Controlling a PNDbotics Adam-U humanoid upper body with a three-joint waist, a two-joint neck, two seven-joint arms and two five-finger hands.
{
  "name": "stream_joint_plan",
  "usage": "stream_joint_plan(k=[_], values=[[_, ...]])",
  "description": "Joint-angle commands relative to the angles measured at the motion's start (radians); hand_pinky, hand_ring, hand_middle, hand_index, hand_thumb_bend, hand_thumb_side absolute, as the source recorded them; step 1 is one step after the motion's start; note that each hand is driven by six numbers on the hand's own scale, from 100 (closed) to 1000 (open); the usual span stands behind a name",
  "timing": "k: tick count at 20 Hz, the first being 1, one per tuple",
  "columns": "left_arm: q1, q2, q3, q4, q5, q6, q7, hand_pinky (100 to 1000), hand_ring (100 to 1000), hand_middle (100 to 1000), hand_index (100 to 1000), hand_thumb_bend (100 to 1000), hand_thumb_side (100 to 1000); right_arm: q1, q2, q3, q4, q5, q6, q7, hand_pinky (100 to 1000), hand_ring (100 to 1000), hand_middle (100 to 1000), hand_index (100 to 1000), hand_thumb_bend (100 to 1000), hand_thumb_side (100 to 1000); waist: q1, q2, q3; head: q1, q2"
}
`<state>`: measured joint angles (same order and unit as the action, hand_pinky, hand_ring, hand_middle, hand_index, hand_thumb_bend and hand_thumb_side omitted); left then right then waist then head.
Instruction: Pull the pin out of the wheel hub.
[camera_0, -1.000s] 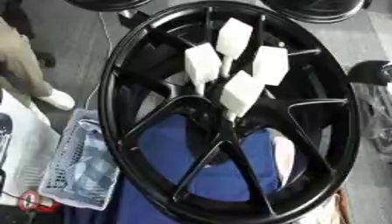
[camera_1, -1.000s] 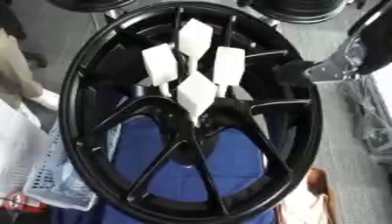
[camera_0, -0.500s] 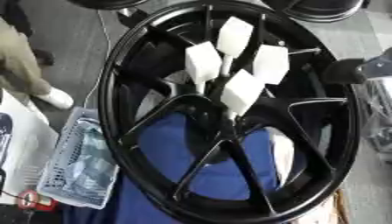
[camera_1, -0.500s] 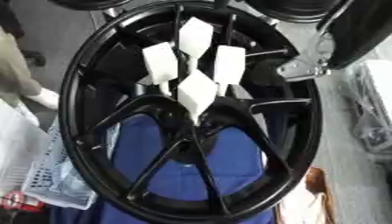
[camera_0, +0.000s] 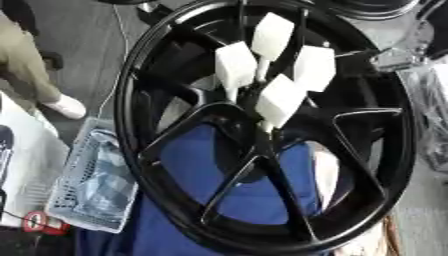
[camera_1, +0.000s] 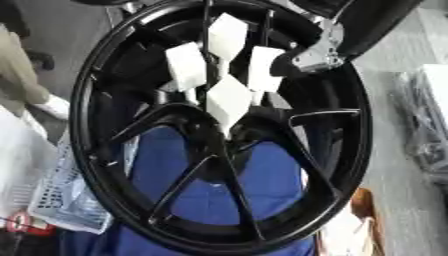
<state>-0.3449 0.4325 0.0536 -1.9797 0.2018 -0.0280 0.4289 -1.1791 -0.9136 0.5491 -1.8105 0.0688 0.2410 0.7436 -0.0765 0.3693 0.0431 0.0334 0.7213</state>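
Over the wheel (camera_1: 219, 130), upper right, the right hand (camera_1: 319, 52) was brought closer than a second before, its fingers' state not discernible. The white-tagged pins (camera_1: 229, 100) were left seated in the hub (camera_1: 229, 132), so nothing was gripped yet; the left hand was not seen.

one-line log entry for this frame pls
stage: approach | wheel: black, face-up over blue cloth | hub: four white tags sticking out | right arm: at upper-right rim, robot hand unclear | left: not in view

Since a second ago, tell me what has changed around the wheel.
The right arm has swung in from the right edge over the wheel rim toward the white-tagged pins. Its hand isn't clearly visible. Nothing has been grasped. Wheel and pins stayed put.
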Motion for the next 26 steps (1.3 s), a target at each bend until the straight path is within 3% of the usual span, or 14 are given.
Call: stream_joint_plan(k=[1, 8, 26], values=[[-0.014, 0.016, 0.004, -0.02, 0.004, -0.001, -0.003, 831, 688, 656, 718, 213, 611, -0.015, -0.006, -0.001, 0.031, 0.013, 0.013, -0.009, 820, 841, 806, 858, 533, 272, 0.003, -0.013, 0.002, -0.007, 0.013], [-0.016, 0.01, 0.004, -0.02, 0.006, 0.0, -0.004, 832, 687, 656, 719, 211, 616, -0.01, 0.01, 0.004, 0.077, 0.044, 0.019, 0.013, 809, 841, 795, 857, 617, 224, 0.003, -0.002, 0.007, -0.026, 0.036], [-0.023, 0.005, 0.002, -0.02, 0.007, 0.002, -0.01, 835, 688, 658, 719, 201, 622, -0.003, 0.03, 0.018, 0.142, 0.05, 0.046, 0.022, 791, 829, 755, 836, 603, 253, 0.0, 0.003, 0.017, -0.046, 0.019]])
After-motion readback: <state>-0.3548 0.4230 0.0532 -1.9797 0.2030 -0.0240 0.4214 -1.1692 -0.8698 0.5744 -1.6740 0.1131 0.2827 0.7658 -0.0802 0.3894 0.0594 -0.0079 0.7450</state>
